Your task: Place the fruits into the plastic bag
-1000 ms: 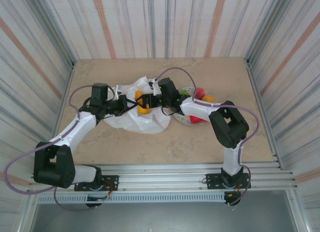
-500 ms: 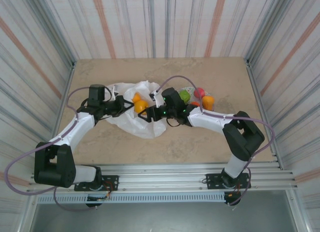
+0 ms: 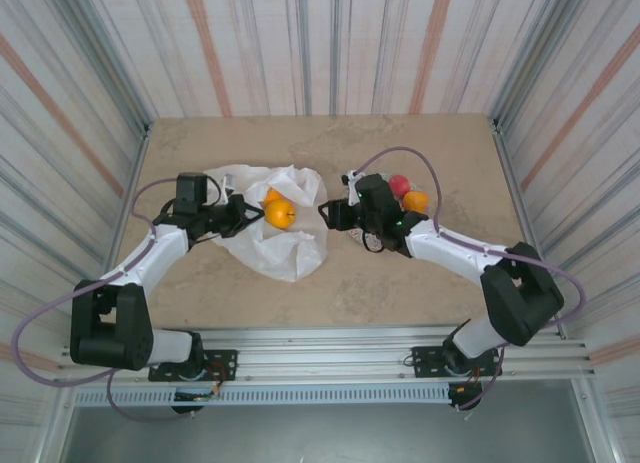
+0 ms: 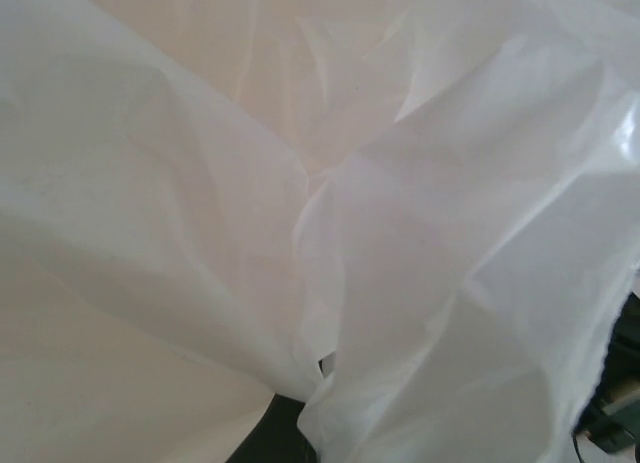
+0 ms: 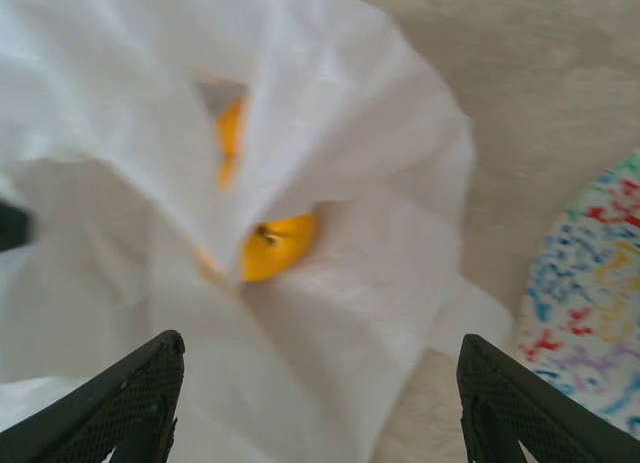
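Right claw [image 3: 328, 215] pulls back right, released; 2 oranges [image 3: 280, 213] bagged. Left claw [image 3: 238, 215] grip unclear; slack bag [image 3: 282, 255] may spill them.

The left arm [image 3: 150, 255] and right arm [image 3: 450, 249] have white shells, bulky black joints and trailing purple cables [image 3: 392, 149]. The right gripper [image 5: 318, 408] has black cross-hatched fingertips [image 5: 125, 403].

Colorful squiggly plate [image 5: 592, 313] is peeking in at the lower right of the frame, sitting on the beige table [image 3: 400, 283]. Striped walls [image 3: 330, 43] are boxing everything in.
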